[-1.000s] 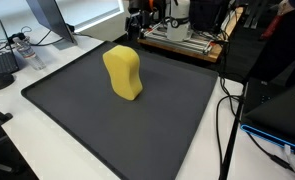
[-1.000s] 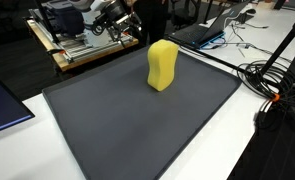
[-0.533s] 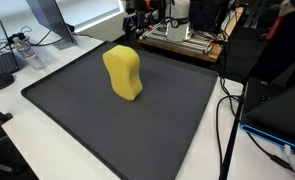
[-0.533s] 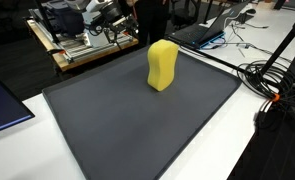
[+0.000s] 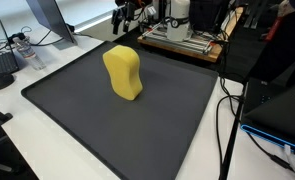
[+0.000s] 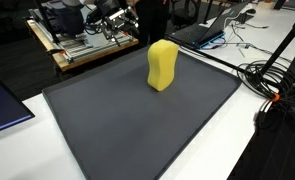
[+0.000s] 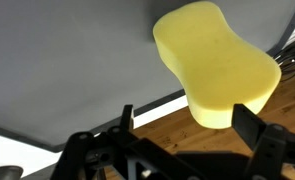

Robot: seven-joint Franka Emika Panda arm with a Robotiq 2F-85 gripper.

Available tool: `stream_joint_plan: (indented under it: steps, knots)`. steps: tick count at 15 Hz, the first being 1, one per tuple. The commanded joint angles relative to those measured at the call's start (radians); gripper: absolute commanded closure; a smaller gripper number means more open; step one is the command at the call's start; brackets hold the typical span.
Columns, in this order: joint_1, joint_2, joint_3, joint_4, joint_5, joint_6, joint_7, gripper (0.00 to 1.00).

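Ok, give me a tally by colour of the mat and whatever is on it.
Yellow: 1, the sponge
Dark grey: 1, the mat
Total: 2

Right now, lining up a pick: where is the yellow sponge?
The yellow sponge stands on the dark mat near its middle in both exterior views, well short of the wooden board.

your sponge is plain yellow, on a dark grey mat over a white bench; your hand is black.
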Motion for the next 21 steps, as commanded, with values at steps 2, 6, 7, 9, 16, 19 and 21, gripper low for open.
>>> stream_joint_plan:
  steps: [2,6,7,9,16,19,21]
  knots:
    - [-0.002,0.039,-0.010,0.116,-0.059,0.121,-0.034,0.00]
    - [0.012,0.084,0.007,0.205,-0.135,0.137,0.022,0.00]
    - [0.016,0.095,0.012,0.228,-0.174,0.119,0.057,0.00]
    - [0.024,0.117,0.017,0.270,-0.235,0.112,0.105,0.00]
    - [0.066,0.198,0.037,0.415,-0.342,0.137,0.108,0.00]
    - [0.093,0.238,0.041,0.467,-0.384,0.137,0.118,0.00]
    - [0.112,0.267,0.039,0.497,-0.417,0.142,0.118,0.00]
